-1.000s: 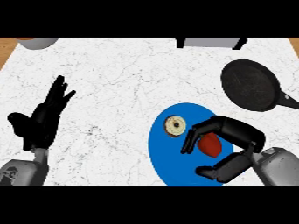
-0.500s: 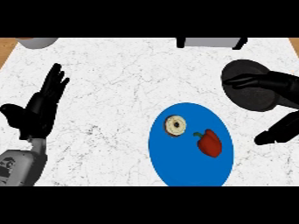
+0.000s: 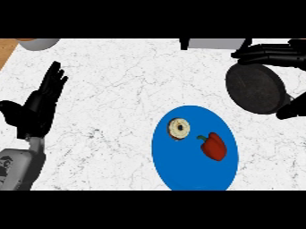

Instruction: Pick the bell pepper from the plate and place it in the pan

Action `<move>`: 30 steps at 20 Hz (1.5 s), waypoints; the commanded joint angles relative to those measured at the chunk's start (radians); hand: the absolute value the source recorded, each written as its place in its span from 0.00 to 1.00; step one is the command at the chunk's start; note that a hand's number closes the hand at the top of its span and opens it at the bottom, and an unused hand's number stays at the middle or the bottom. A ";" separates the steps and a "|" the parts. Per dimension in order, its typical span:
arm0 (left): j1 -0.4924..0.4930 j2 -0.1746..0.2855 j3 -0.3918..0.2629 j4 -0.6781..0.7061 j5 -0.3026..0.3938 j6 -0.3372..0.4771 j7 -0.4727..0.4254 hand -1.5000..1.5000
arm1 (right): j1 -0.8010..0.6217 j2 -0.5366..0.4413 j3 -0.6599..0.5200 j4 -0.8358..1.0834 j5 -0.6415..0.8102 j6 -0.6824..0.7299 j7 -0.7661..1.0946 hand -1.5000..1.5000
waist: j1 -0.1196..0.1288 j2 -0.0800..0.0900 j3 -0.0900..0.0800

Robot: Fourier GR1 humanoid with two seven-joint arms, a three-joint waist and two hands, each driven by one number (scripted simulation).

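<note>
red bell pepper point(image 3: 215, 146), blue plate point(image 3: 187, 172), black pan point(image 3: 255, 87)

No readable txt – labels, nos. (none anywhere).

Kitchen setting, white marbled tabletop point(image 3: 129, 85), black pan point(image 3: 256, 87) at far right, blue plate point(image 3: 182, 170) with bell pepper point(image 3: 214, 146), near middle

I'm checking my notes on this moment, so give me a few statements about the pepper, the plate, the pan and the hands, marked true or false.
1. The bell pepper lies on the blue plate. True.
2. The pan holds the pepper. False: the pepper is on the plate.
3. The right hand is curled round the pepper. False: it is by the pan, holding nothing.
4. The left hand is open at the view's left. True.
</note>
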State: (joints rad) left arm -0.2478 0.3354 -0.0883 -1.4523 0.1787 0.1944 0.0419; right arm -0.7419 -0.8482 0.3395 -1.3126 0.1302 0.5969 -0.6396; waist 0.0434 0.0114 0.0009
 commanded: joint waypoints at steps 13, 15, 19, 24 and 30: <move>-0.005 -0.021 0.014 0.005 -0.022 -0.005 0.018 0.50 | -0.059 0.036 0.193 -0.046 0.015 0.141 -0.139 0.00 | -0.032 -0.009 -0.001; 0.018 -0.026 0.030 0.002 -0.027 0.013 0.011 0.50 | -0.046 0.058 0.203 -0.106 0.004 0.118 -0.089 0.00 | -0.036 -0.011 -0.001; 0.026 0.014 0.075 -0.006 0.007 -0.046 0.031 0.50 | 0.024 0.020 0.226 -0.174 0.091 0.071 -0.037 0.00 | -0.042 -0.012 -0.001; -0.018 -0.015 0.077 0.033 -0.028 -0.035 0.016 0.50 | 0.004 0.094 0.208 -0.094 0.129 0.070 0.008 0.00 | -0.036 -0.009 -0.001; 0.014 -0.043 0.068 -0.028 -0.059 -0.020 0.031 0.50 | 0.031 0.151 0.222 -0.130 0.233 0.064 0.115 0.00 | -0.035 -0.011 -0.001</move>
State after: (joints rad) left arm -0.2240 0.3011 -0.0179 -1.4459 0.1386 0.1607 0.0464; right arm -0.7000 -0.7397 0.5468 -1.4635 0.3078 0.5886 -0.5235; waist 0.0051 0.0003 -0.0002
